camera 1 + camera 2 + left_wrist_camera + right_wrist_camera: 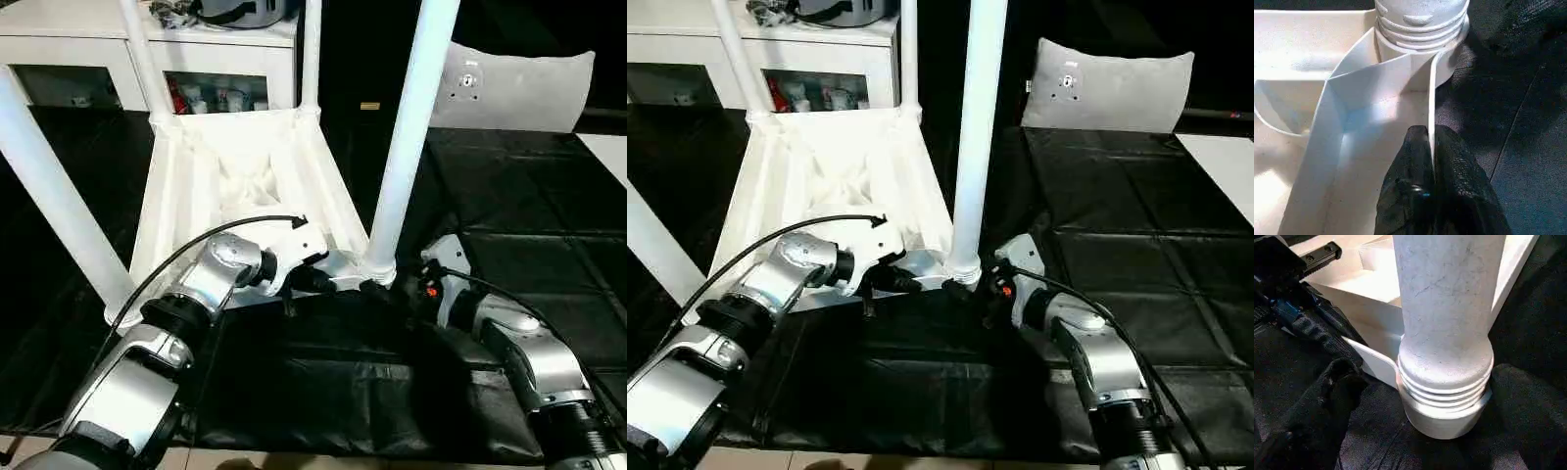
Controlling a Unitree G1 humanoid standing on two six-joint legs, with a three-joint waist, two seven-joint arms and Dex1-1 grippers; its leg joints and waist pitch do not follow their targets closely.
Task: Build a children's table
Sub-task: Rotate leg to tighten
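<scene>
White tabletop (186, 206) pinched at its near rim by the left gripper (1431, 147).
Right gripper (1415, 396) was spread around the near-right leg (411, 127); the rim should be held steady while the leg is turned.

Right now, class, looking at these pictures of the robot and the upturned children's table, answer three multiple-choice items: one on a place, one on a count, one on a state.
1. Where does the left hand grip?
A. the tabletop rim wall beside the near right leg
B. the grey pillow
C. a far leg

2. How many legs stand in the tabletop's corner sockets?
A. two
B. three
C. four

3. How is the right hand?
A. shut on the leg
B. open, a finger on each side of the leg's base
C. shut on the cable

Answers: 1 A, black fingers pinch the thin white wall. 2 C, one leg rises at each corner. 3 B, the fingers stand clear of the leg.
</scene>
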